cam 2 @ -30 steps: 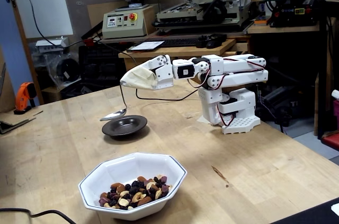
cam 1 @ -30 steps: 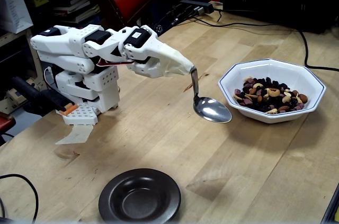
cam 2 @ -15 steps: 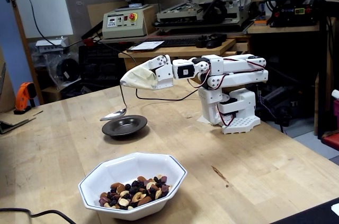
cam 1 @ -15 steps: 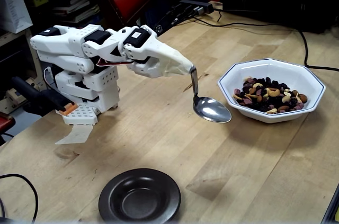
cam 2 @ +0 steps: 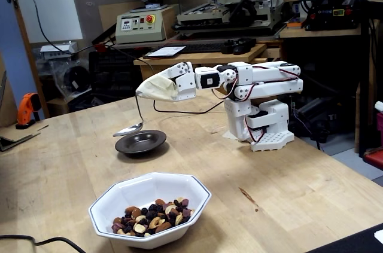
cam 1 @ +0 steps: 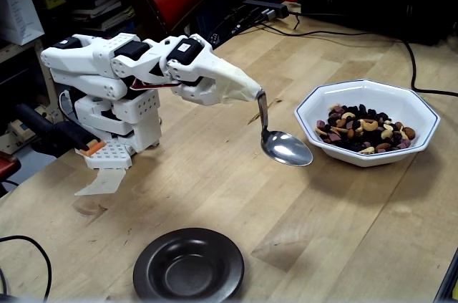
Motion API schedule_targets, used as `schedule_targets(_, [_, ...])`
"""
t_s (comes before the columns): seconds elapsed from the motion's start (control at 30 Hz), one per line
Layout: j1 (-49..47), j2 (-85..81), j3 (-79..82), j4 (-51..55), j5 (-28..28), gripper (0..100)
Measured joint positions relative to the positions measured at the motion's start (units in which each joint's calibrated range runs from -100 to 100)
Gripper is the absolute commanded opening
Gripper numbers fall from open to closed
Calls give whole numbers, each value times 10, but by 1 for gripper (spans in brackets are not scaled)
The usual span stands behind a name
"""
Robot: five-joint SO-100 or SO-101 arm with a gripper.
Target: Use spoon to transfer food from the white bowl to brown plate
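While the gripper (cam 1: 256, 94) pinches the spoon (cam 1: 285, 147) by its thin, stiff, slippery handle tip, its empty scoop hangs beside the white bowl (cam 1: 409, 111) of food (cam 1: 363, 133). Seen opposite, the spoon (cam 2: 129, 128) hovers near the brown plate (cam 2: 141, 143).

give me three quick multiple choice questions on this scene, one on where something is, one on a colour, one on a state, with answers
1. Where is the food?
A. in the white bowl
B. on the brown plate
C. in the spoon

2. What colour is the table?
A. glossy black
B. light wood
C. bright green

3. What state is the spoon in?
A. lying flat on the table
B. buried in the food
C. held up by the tool, empty

Answers:
1. A, the nuts and berries sit only in the bowl.
2. B, pale planks show in both fixed views.
3. C, it hangs from the tool's tip with a bare, shiny scoop.
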Motion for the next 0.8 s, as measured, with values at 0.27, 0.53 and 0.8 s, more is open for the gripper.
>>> schedule_targets(0.27, [0,0,0,0,0,4])
schedule_targets(0.53, [0,0,0,0,0,4])
schedule_targets(0.8, [0,0,-29,1,0,4])
